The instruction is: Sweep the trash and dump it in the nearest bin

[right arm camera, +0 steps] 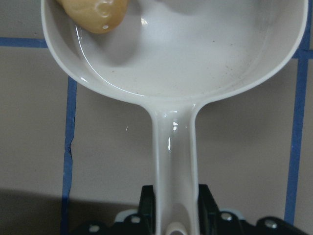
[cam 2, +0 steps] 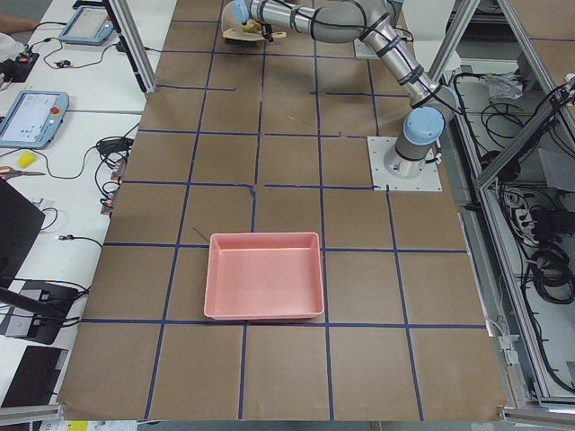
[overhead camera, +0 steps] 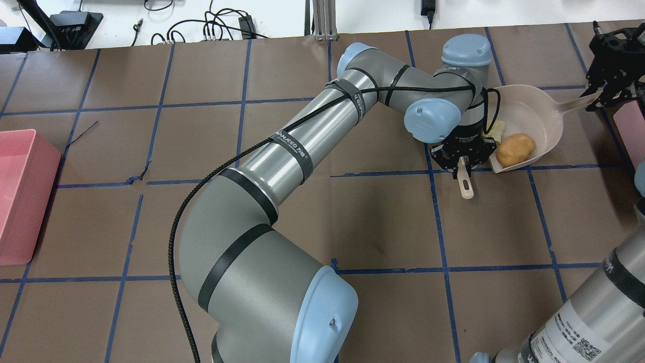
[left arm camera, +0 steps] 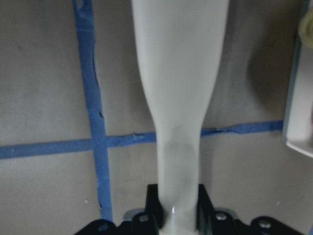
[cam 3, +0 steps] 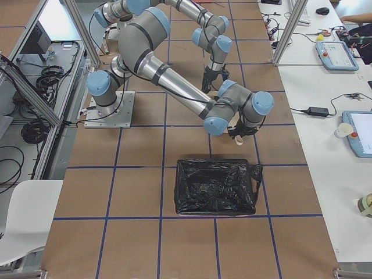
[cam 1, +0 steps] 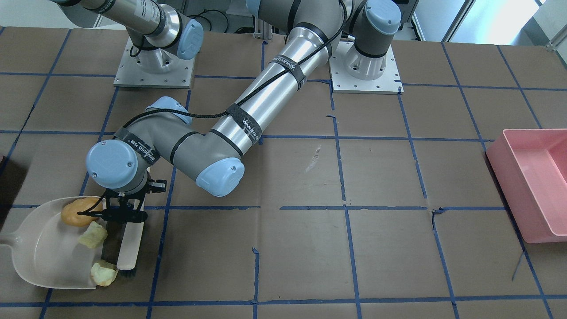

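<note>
A beige dustpan (cam 1: 40,252) lies on the table, and my right gripper (right arm camera: 173,215) is shut on its handle (right arm camera: 173,147). A tan potato-shaped lump (cam 1: 79,212) sits inside the pan; it also shows in the overhead view (overhead camera: 515,149) and the right wrist view (right arm camera: 95,12). One yellow-green chunk (cam 1: 93,235) lies at the pan's mouth. A second chunk (cam 1: 104,273) lies on the pan's lip. My left gripper (cam 1: 119,215) is shut on a white-handled brush (cam 1: 130,241), whose dark bristles stand against the pan's open edge.
A pink bin (cam 1: 531,186) stands far across the table. A bin lined with a black bag (cam 3: 215,186) stands close to the dustpan. My left arm (overhead camera: 302,146) stretches across the middle of the table.
</note>
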Tool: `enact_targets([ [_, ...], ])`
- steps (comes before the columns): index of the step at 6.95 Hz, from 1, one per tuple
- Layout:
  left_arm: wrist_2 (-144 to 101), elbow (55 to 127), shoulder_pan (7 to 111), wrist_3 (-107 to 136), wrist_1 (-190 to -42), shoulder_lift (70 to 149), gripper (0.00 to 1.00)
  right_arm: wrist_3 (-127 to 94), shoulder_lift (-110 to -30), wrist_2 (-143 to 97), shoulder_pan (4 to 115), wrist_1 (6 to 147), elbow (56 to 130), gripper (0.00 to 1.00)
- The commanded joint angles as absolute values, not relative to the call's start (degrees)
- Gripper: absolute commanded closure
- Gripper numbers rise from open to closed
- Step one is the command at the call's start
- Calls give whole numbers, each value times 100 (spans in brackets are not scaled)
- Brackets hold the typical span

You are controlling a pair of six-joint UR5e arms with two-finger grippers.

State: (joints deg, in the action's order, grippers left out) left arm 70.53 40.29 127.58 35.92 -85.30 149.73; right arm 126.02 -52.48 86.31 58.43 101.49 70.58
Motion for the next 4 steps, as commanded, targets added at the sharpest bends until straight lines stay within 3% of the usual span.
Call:
enact_targets([
  [1,6943,3885,12805,3612,-8517,14985,85,12595,-5247,8631,5845,10143,7058,99],
  [4,6943,3850,12788,3507,-8211,15082,85,12595,-5247,8631,5845,10143,7058,99],
])
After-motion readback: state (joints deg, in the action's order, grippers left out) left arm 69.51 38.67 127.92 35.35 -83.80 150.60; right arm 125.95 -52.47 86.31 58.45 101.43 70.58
